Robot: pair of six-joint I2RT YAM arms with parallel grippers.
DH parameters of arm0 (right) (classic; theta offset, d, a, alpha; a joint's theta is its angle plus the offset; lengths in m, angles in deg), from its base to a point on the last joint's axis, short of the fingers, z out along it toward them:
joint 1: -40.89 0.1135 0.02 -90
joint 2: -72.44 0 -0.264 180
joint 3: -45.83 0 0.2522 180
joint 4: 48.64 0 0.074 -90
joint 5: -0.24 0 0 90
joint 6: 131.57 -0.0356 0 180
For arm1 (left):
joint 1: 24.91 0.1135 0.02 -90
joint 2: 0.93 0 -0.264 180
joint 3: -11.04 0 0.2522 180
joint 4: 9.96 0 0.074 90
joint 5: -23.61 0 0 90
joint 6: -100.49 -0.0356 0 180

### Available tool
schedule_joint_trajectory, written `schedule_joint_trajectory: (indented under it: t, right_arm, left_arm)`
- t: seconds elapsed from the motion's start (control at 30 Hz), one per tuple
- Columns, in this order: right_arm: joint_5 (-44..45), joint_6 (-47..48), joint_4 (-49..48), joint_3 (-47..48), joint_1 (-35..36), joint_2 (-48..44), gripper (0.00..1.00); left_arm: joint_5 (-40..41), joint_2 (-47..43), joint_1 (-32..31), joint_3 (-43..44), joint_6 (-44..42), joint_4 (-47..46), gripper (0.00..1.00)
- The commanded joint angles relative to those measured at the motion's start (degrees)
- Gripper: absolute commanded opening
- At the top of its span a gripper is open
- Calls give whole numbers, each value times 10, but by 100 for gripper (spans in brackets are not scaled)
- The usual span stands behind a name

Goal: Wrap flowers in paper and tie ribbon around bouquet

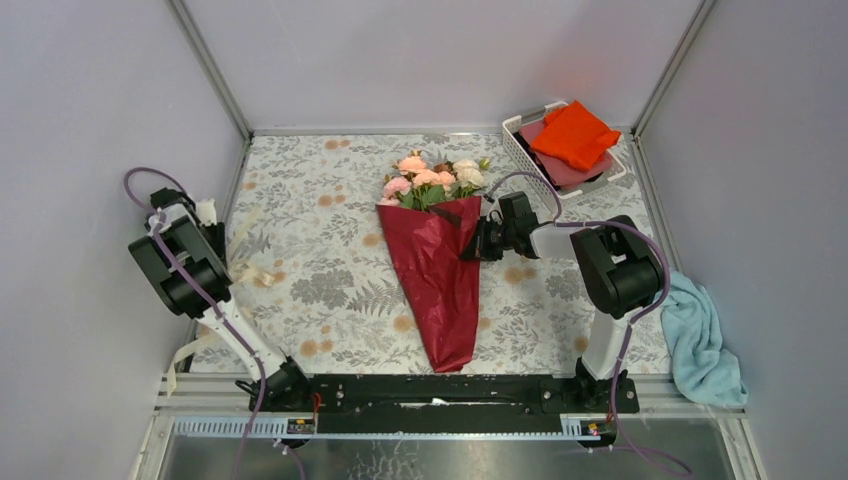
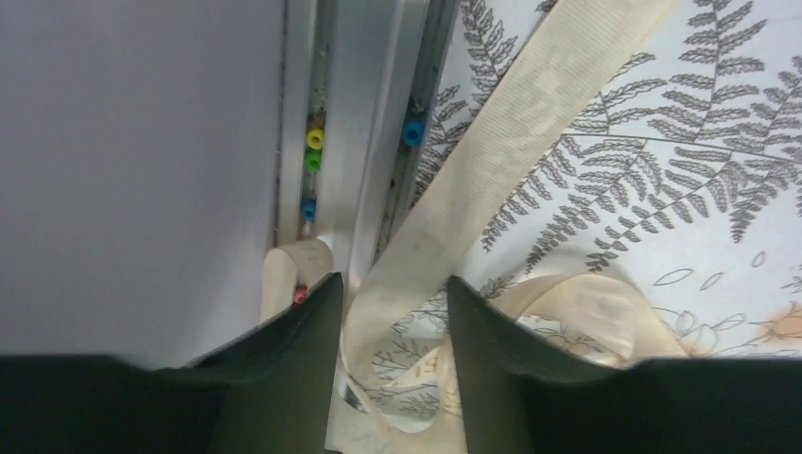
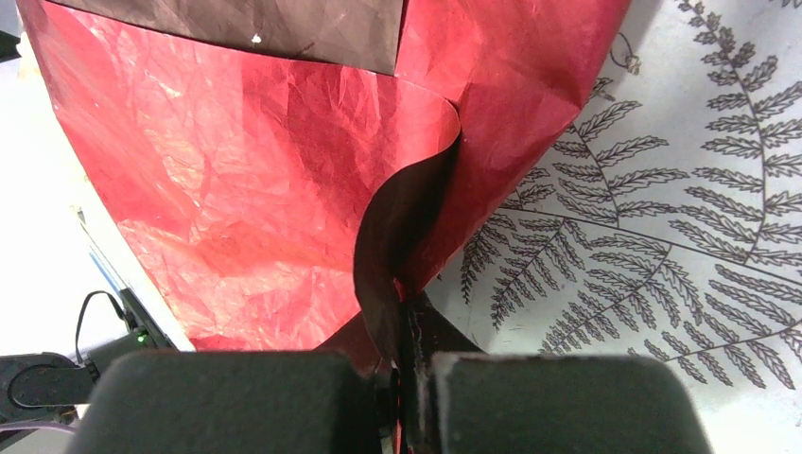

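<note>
Wrapping looks done: roses (image 1: 430,180) sit in maroon paper cone (image 1: 440,280), mid surface (image 1: 320,180). Right jaws closed on cone's right edge. Cream ribbon (image 2: 473,180) lies loose at left edge, between open left jaws, not yet gripped. Tying remains.

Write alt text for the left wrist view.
A cream ribbon loops loosely between the two dark fingers of the left pincer, which stand apart on either side of it. Beneath lies a white tablecloth printed with grey ferns; at left, a grey wall and a metal rail with small coloured plugs.
</note>
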Motion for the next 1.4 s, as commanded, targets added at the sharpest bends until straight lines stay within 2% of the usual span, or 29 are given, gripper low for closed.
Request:
schedule_joint_trajectory:
  t: [0.0,0.07,0.1,0.23,0.33,0.5,0.6,0.67,0.77,0.9,0.97,1.0,1.07,1.23,1.37]
  right_arm:
    - [24,28,45,-3,-3,-14,0]
    - [24,29,47,-2,-3,-16,0]
    - [23,29,48,0,-3,-17,0]
    - [12,19,49,6,-3,-25,0]
    - [6,6,52,15,-4,-43,0]
    - [7,-8,80,58,-8,-63,0]
    - [1,-14,104,97,-15,-49,0]
    - [-5,-16,131,127,-19,-37,0]
    - [-7,-22,157,177,-27,-25,0]
    - [6,-32,181,242,-29,-6,0]
    - [3,-42,182,257,-29,7,0]
    - [2,-45,183,262,-29,12,0]
    - [2,-50,187,270,-29,21,0]
    - [-5,-49,210,294,-29,23,0]
    - [-1,-38,242,316,-29,22,0]
  left_arm:
    - [-6,12,7,-43,-14,-4,37]
    - [-34,-3,7,-55,-21,5,3]
    - [-55,-19,7,-59,-27,10,0]
    - [-186,-82,-4,-50,-50,49,0]
    - [-251,-130,-58,-22,-52,88,0]
    - [-375,-222,-250,33,-122,212,0]
    - [-419,-282,-402,47,-161,261,0]
    - [-438,-312,-515,50,-219,305,0]
    - [-428,-347,-668,44,-260,331,0]
    - [-431,-329,-826,50,-238,336,0]
    - [-393,-294,-915,59,-207,310,0]
    - [-358,-275,-979,62,-197,286,0]
    - [-287,-228,-1054,69,-192,252,0]
    - [-178,-110,-1141,74,-228,188,0]
    - [-85,-64,-1181,58,-251,109,0]
